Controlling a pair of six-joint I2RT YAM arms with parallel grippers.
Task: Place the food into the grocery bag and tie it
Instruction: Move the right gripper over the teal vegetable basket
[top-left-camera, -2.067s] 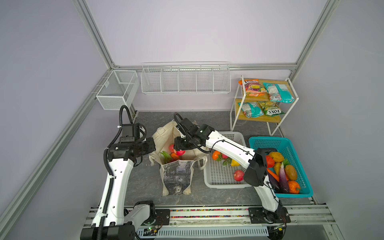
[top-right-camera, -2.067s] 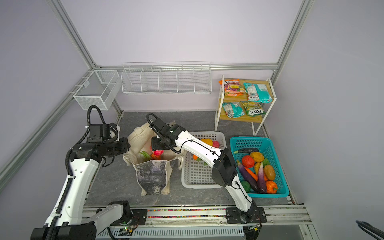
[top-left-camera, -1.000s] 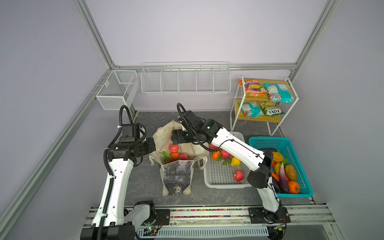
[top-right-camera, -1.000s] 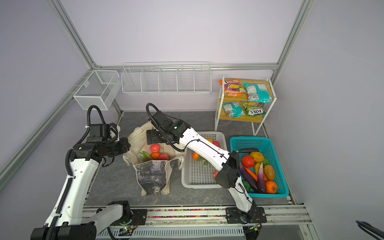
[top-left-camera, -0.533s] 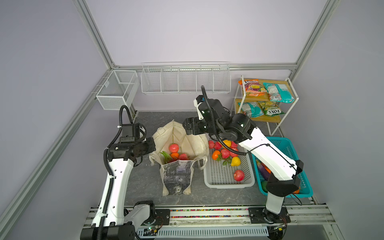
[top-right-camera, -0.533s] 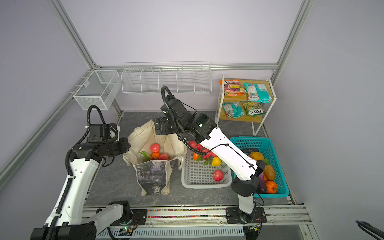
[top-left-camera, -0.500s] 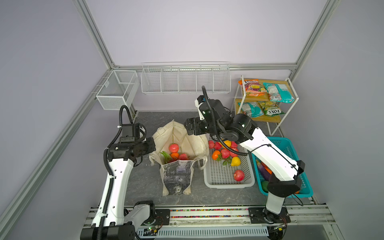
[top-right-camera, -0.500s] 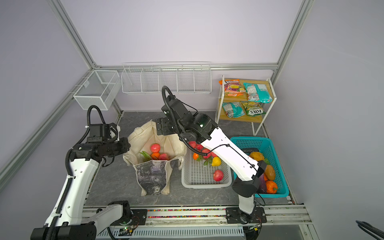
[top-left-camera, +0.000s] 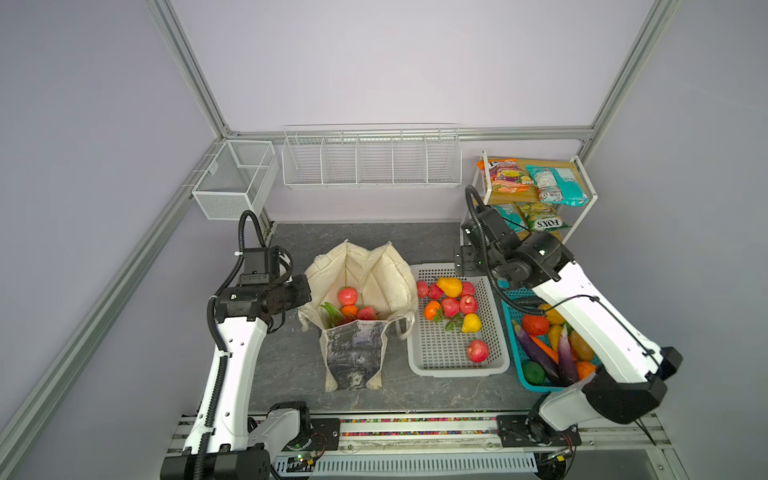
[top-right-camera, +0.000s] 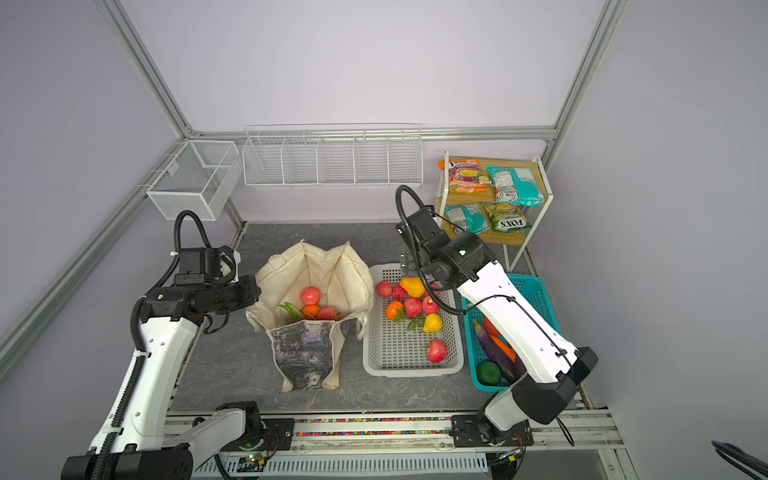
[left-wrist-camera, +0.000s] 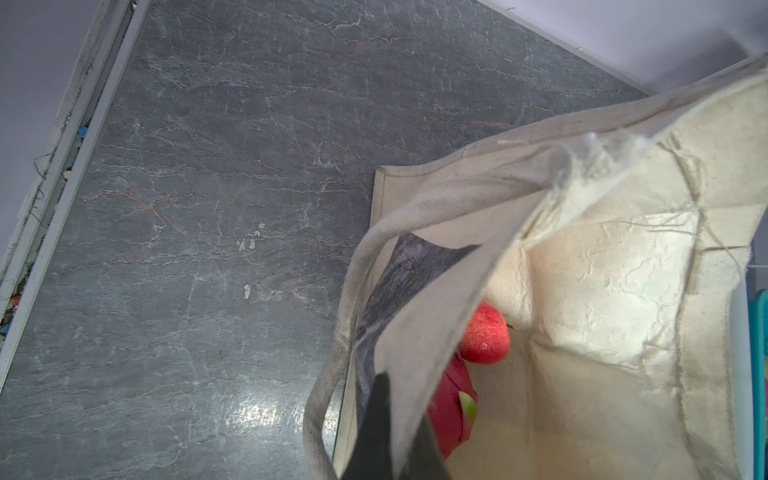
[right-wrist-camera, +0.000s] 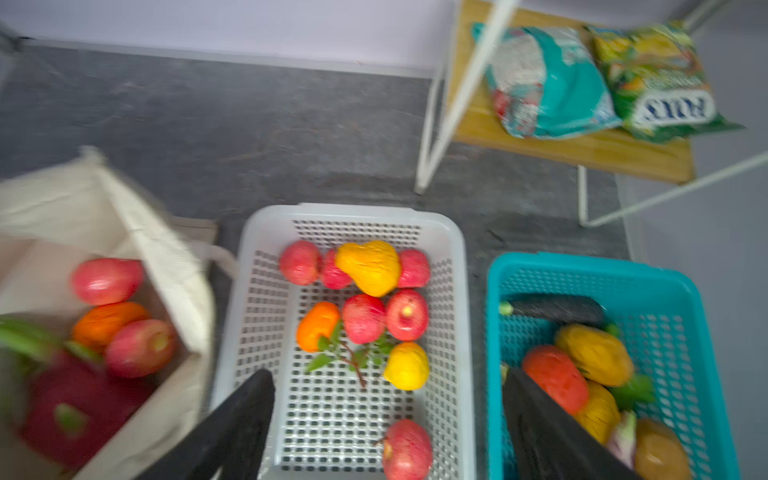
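The grocery bag (top-left-camera: 365, 270) stands open near the middle of the tabletop (top-left-camera: 291, 374), a little toward its left edge, with the printed panel facing the front edge. Inside it lie a red apple (top-left-camera: 347, 296), an orange (top-left-camera: 349, 311) and a dragon fruit (left-wrist-camera: 451, 411), with something green beside them. The left gripper (left-wrist-camera: 395, 436) is clamped on the bag's left rim and holds the mouth wide.

Just beside the bag, on its right, sits the white basket (top-left-camera: 457, 368). More apples, an orange and yellow fruit are clustered in its far half. The right gripper (right-wrist-camera: 386, 386) hangs empty above that basket, its jaws spread wide. The teal basket (right-wrist-camera: 582, 262) lies along the right edge, and the shelf rack (right-wrist-camera: 582, 151) in the far right corner carries the teal snack packet (right-wrist-camera: 548, 83).

Loading appears to be under way, and tying has not yet begun. The next move likely calls for reaching over to the teal basket, for the dark vegetable near its far side.
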